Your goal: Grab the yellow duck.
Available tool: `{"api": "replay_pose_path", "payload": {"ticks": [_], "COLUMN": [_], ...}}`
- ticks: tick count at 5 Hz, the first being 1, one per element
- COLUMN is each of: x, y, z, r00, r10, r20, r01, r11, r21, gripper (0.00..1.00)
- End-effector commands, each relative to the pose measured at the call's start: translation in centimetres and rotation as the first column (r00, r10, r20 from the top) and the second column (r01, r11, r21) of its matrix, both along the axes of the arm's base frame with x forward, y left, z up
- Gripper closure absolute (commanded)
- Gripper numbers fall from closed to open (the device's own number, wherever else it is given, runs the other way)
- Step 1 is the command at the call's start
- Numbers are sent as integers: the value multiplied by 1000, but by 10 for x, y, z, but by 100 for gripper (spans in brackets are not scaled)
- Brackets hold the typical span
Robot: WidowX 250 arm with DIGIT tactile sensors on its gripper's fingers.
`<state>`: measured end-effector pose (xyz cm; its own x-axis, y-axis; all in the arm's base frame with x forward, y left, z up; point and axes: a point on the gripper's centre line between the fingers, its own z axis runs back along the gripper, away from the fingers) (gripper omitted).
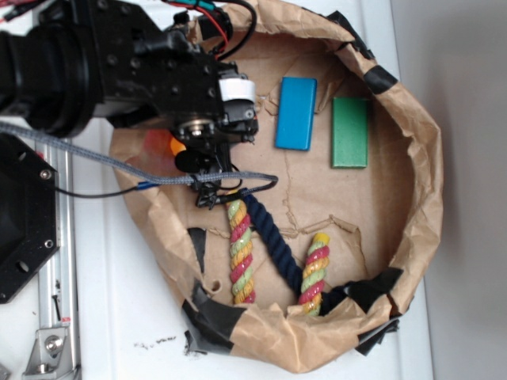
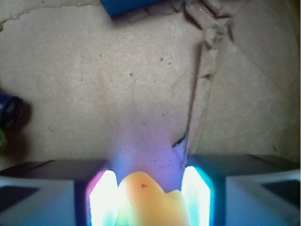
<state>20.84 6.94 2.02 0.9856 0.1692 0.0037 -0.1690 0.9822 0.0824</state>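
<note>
A white surface (image 1: 127, 317) carries a crumpled brown paper tray (image 1: 412, 119) (edges patched with black tape). On its floor lie 2 blocks, blue (image 1: 295, 113) and green (image 1: 350, 132), and twisted ropes (image 1: 241, 252).

Black arm reached in from left, wrist pitched downward. End effector (image 2: 149, 197) low over surface, fingers (image 2: 104, 197) closed against yellow duck (image 2: 148, 202) between them.
</note>
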Motion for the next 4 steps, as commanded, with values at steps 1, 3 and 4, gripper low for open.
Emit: {"api": "replay_pose_path", "payload": {"ticks": [1, 3, 4], "x": [-2, 34, 66], "y": [12, -3, -20], "z": [23, 75, 117], "r00": [998, 972, 941], "r10": [13, 126, 191], "r20": [56, 199, 278], "r01": [-13, -120, -174], "r11": [1000, 992, 981], "r21": [-6, -44, -88], "gripper": [100, 100, 100]}}
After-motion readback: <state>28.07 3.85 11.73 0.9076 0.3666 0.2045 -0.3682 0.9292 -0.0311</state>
